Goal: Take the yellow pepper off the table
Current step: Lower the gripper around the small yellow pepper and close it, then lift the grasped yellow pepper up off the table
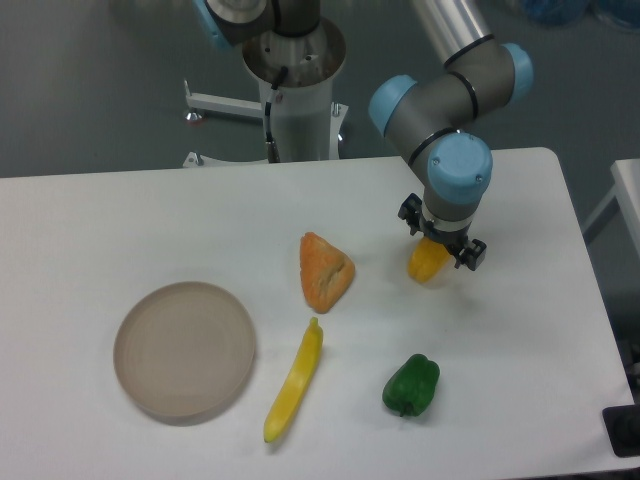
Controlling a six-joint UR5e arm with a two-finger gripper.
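Observation:
The yellow pepper (426,263) is small, glossy and yellow-orange. It sits right under the arm's wrist at the right-centre of the white table (120,220). My gripper (436,252) points straight down over it, and its dark fingers stand on either side of the pepper's top. The wrist hides the fingertips and the upper part of the pepper, so I cannot tell whether the jaws are pressed on it or whether it is lifted off the table.
An orange triangular wedge (324,271) lies left of the pepper. A long slim yellow banana-shaped item (294,381) lies in front of it. A green pepper (411,386) sits at the front right. A round grey plate (184,350) is at the front left.

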